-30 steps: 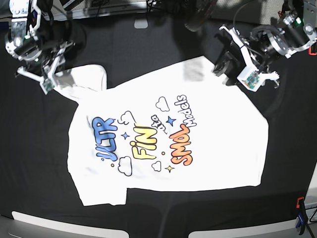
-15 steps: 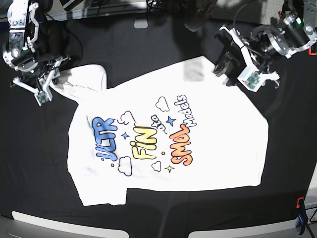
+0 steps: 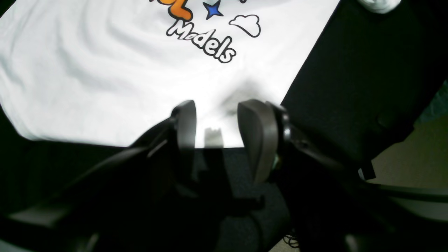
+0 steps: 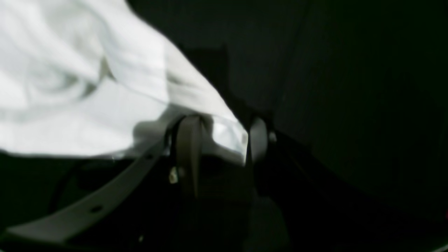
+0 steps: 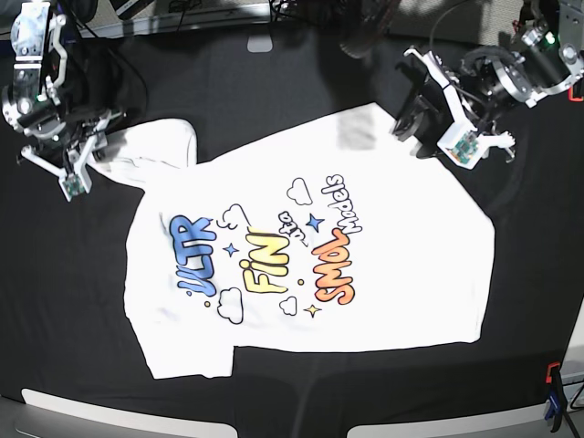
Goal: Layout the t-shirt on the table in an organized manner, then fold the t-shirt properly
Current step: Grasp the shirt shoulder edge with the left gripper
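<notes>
The white t-shirt (image 5: 301,265) lies flat and print side up in the middle of the black table (image 5: 64,301). Its upper-left sleeve (image 5: 151,146) reaches toward my right gripper (image 5: 91,153). In the right wrist view that gripper (image 4: 224,140) is open, with the sleeve corner (image 4: 229,134) lying in the gap between the fingers (image 4: 189,140). My left gripper (image 5: 409,120) hovers at the shirt's upper-right edge. In the left wrist view it (image 3: 220,129) is open over the hem (image 3: 217,105) with nothing between its fingers.
A red and blue clamp (image 5: 553,394) holds the black cloth at the lower right corner. A small grey piece (image 5: 260,43) sits at the far edge. Pale floor (image 3: 413,154) shows beyond the table edge in the left wrist view.
The arm on the left of the base view has drifted left and slightly down beside the sleeve. The other arm and the shirt body have stayed put.
</notes>
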`<action>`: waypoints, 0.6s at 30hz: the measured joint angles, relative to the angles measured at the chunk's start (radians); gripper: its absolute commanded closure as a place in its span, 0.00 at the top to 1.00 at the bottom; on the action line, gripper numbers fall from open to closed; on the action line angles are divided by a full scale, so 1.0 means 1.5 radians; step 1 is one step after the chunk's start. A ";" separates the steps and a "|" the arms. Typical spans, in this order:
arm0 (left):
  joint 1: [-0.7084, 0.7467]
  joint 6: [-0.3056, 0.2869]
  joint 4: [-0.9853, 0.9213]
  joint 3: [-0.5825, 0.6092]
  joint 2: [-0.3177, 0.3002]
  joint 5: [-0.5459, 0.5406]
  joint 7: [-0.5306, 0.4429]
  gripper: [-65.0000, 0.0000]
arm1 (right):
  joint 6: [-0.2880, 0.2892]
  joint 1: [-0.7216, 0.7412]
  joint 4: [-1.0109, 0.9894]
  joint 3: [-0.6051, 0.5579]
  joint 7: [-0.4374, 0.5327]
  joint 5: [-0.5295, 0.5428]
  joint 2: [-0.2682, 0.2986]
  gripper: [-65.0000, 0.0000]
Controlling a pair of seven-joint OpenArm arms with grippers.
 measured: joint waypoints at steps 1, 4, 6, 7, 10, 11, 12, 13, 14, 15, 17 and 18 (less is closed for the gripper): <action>0.000 0.000 -0.004 0.000 0.000 -0.001 0.001 0.35 | 0.000 0.004 0.000 0.000 0.000 0.000 0.000 0.28; -0.002 0.000 -0.055 0.000 0.000 -0.001 0.021 0.35 | 0.000 0.011 0.000 0.000 -0.001 0.002 0.000 0.00; -0.002 0.001 -0.106 0.000 0.000 -0.013 0.020 0.36 | 0.000 0.013 0.000 0.000 -0.001 0.000 0.000 0.00; -0.002 0.000 -0.131 0.000 0.001 -0.018 0.013 0.36 | 0.000 0.012 0.000 0.000 -0.001 0.000 0.000 0.00; -0.002 0.002 -0.180 -0.001 0.019 -0.018 -0.002 0.36 | 0.000 0.013 0.000 0.000 -0.003 0.000 0.000 0.00; -0.002 0.002 -0.186 -0.001 0.029 -0.018 0.001 0.36 | 0.000 0.013 0.000 0.000 -0.003 0.000 0.000 0.00; -0.002 0.002 -0.187 -0.001 0.039 -0.018 0.001 0.36 | 0.000 0.013 0.000 0.000 -0.003 0.000 0.000 0.00; -0.002 0.001 -0.187 -0.001 0.052 -0.020 -0.001 0.36 | 0.000 0.013 0.000 0.000 -0.003 0.000 0.000 0.00; -0.002 0.001 -0.187 -0.001 0.064 -0.021 -0.012 0.36 | 0.000 0.013 0.000 0.000 -0.003 0.000 0.000 0.00; -0.002 0.001 -0.187 -0.001 0.076 -0.019 -0.025 0.36 | 0.000 0.013 0.000 0.000 -0.005 0.000 0.000 0.00; -0.002 0.009 -0.186 -0.001 0.099 0.012 -0.057 0.36 | 0.000 0.013 0.000 0.000 -0.006 0.000 0.000 0.00; -0.002 0.055 -0.186 -0.001 0.109 0.027 -0.069 0.36 | 0.000 0.014 0.000 0.000 -0.007 0.000 0.000 0.00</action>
